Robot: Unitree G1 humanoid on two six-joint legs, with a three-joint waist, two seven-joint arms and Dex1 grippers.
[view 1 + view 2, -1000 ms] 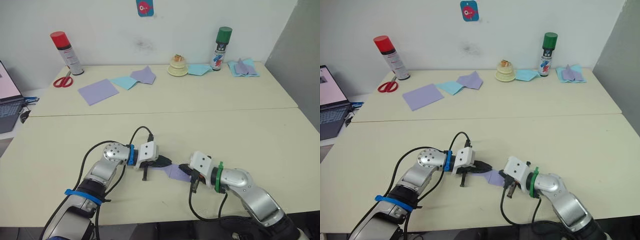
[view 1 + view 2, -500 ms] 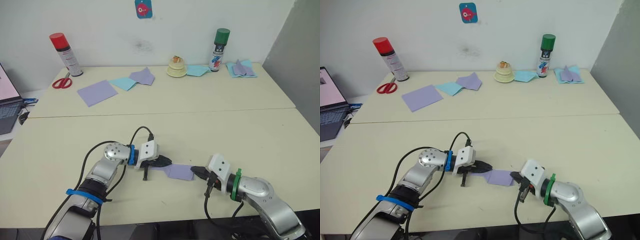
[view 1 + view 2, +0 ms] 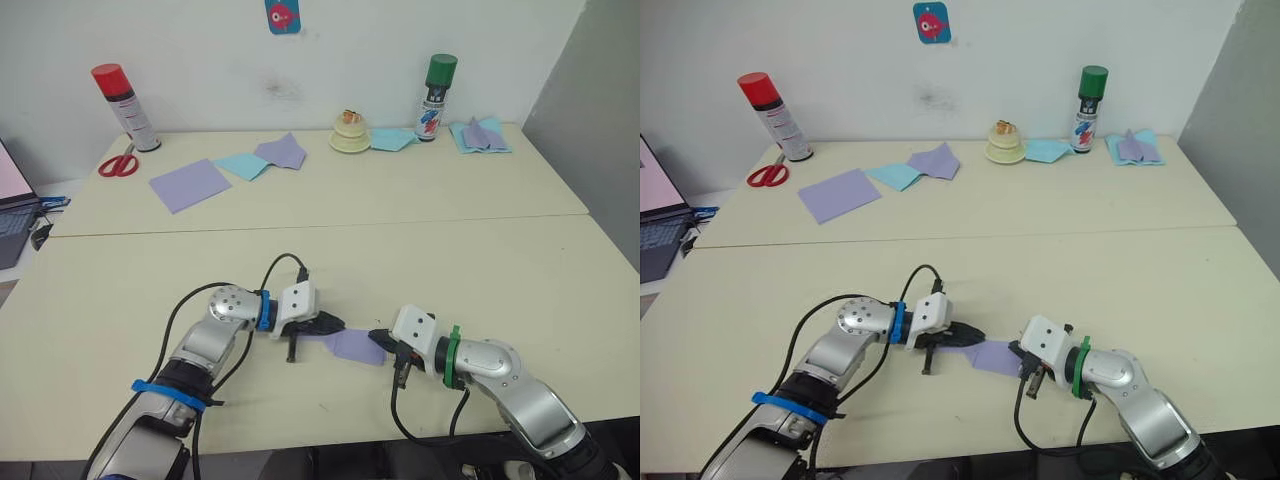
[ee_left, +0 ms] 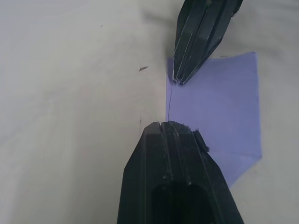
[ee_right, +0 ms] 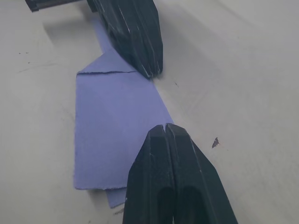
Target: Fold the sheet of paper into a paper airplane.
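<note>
Thin lavender sheet of paper [image 3: 352, 345], folded flat with a layered edge, lying on the near part of the cream table [image 3: 500, 270], directly between the two claws.

Left claw [image 3: 335, 324] at the sheet's left end, black fingers pressed together with no gap, pinching the paper's edge.

Right claw [image 3: 378, 337] at the sheet's right end, fingers likewise closed tight, tips touching the paper's edge. Both claws pointing at each other along the sheet, near but not touching.

Beyond the sheet, along the table's far side:
- smooth flat lavender square of paper [image 3: 189, 184], far left of the sheet
- light-blue paper sheet [image 3: 246, 165] just beside that square, overlapped by a creased lavender piece [image 3: 281, 151]
- red-handled scissors [image 3: 117, 165] and a red-capped white spray can [image 3: 118, 106], further left, can upright near the wall
- small cream round tiered object [image 3: 349, 131], roughly straight behind the sheet
- green-capped spray can [image 3: 435, 85], upright, behind and right of the sheet, a light-blue paper [image 3: 393, 139] at its foot
- light-blue paper with a lavender pointed piece [image 3: 480, 135] on it, furthest right

Open laptop [image 3: 658, 215] off the table's left edge, well apart from the sheet.
</note>
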